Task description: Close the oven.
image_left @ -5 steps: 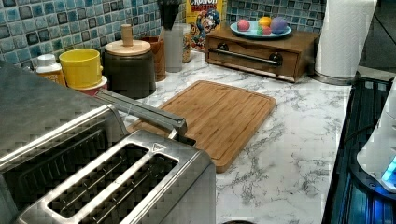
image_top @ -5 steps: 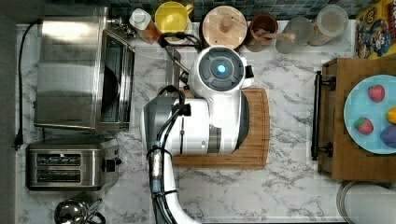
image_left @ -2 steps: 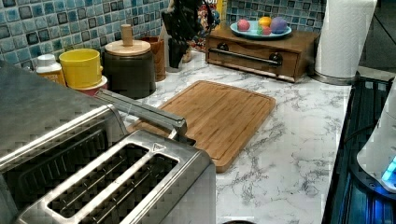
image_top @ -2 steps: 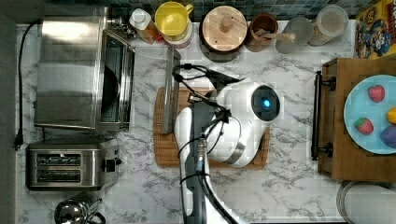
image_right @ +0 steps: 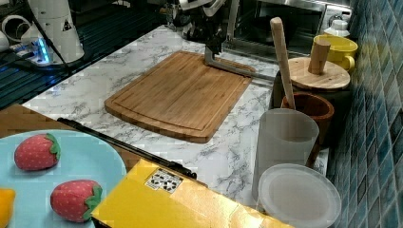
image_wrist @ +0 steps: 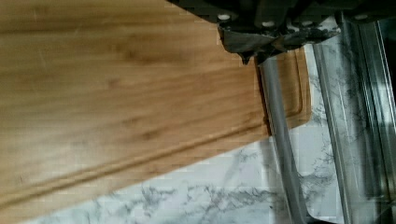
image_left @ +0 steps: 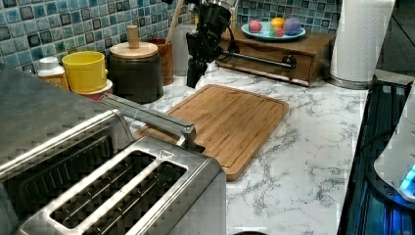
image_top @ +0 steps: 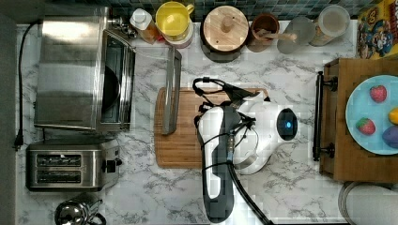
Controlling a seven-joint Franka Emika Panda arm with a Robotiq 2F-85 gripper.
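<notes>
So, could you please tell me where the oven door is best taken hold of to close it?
By its long bar handle, I'd say, coming from underneath on the cutting board side: the door lies open flat with the bar at its free edge.

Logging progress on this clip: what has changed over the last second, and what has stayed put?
In the top view the arm's white body has swung toward the top view's right. In the left view the gripper has come down over the far end of the cutting board. Nothing was taken hold of. The oven door is still folded down, its handle over the board; the toaster and jars stayed put.
</notes>
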